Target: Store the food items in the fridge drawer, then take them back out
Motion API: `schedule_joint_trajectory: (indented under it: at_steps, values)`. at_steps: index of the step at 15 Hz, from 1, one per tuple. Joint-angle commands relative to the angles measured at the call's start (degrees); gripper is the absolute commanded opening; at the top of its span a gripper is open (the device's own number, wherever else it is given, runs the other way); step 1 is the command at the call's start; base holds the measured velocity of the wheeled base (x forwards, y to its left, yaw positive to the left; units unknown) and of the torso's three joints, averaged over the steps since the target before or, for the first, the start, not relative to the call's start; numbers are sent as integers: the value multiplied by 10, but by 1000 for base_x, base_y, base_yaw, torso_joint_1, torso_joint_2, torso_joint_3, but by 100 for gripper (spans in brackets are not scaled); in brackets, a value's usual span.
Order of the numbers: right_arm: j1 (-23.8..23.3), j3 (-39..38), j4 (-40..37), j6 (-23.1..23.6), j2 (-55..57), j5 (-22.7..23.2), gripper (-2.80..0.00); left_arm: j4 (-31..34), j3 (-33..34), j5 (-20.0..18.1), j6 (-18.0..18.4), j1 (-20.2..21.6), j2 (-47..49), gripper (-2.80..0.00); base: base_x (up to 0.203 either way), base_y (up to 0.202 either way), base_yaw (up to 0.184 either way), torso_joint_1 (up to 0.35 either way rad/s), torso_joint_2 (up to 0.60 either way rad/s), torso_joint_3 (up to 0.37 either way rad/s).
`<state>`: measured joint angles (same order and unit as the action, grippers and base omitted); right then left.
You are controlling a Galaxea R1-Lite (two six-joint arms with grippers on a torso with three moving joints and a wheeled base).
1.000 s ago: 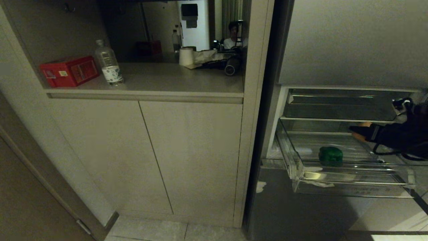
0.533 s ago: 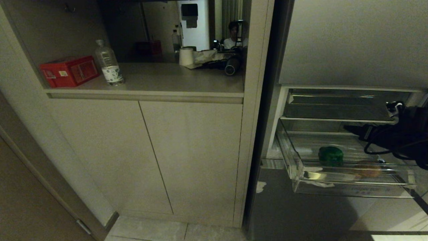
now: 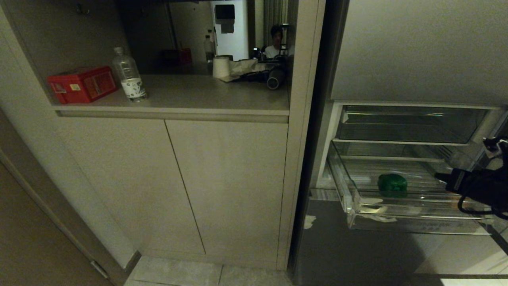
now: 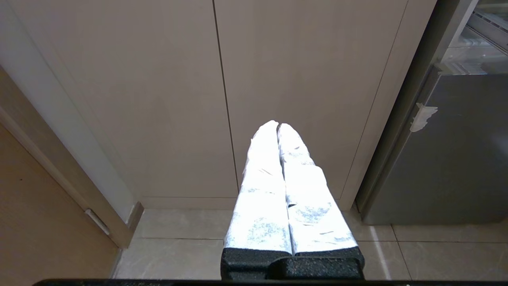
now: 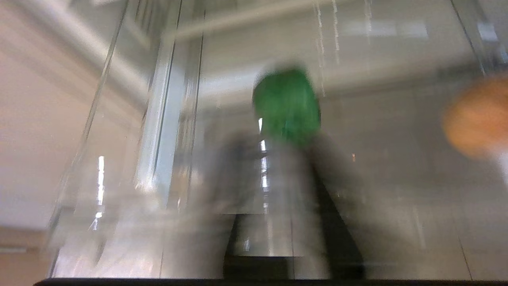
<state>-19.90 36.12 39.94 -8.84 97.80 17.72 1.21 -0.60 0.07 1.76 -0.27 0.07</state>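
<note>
Bottle beside red box on counter, clear of drawer.

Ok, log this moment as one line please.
right gripper: shut, empty, over fridge drawer | green food item: on drawer floor | orange-brown item: in drawer, apart from green | left gripper: shut, parked facing cabinet doors

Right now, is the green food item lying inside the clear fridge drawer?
Yes, the green food item rests on the ribbed floor of the pulled-out clear drawer.
</note>
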Motion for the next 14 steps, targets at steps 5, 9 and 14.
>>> schedule_joint_trajectory:
  at_steps: [5,9,14]
  values:
    - [-2,-203,-20,56,-98,-64,-280,0,0,0,0,0,0,-280,0,0,0,0,0,0]
    - [2,-122,-21,78,38,-80,-280,0,0,0,0,-1,1,-280,0,0,0,0,0,0]
    - [45,42,-20,82,187,-93,-280,0,0,-1,0,-1,1,-280,0,0,0,0,0,0]
